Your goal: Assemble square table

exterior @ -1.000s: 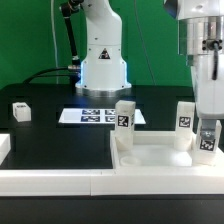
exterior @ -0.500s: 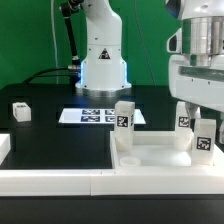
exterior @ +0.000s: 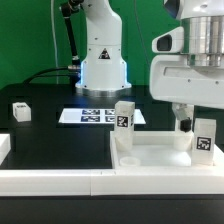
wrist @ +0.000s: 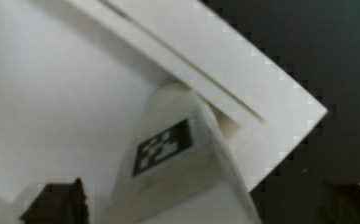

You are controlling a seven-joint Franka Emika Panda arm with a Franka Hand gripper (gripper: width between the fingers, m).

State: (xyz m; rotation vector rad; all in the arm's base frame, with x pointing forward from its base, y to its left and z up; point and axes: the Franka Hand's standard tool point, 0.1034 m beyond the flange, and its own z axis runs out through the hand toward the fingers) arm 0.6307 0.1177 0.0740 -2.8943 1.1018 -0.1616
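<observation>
In the lower right of the exterior view, the square table top (exterior: 150,158) lay flat beside the white border rails (exterior: 50,178). Three legs stood upright on it: the first leg (exterior: 123,125) near the middle of the frame, the second leg (exterior: 185,124) partly hidden further right, and the third leg (exterior: 203,138) at the right edge. The gripper (exterior: 193,110) hung above the last two. The fourth leg (exterior: 20,111) lay at the left edge, well apart, and the marker board (exterior: 95,115) lay behind.

In the wrist view, the dark fingertips (wrist: 56,200) were spread wide and held nothing. A tagged leg (wrist: 177,150) showed between them, standing at a corner of the top.
</observation>
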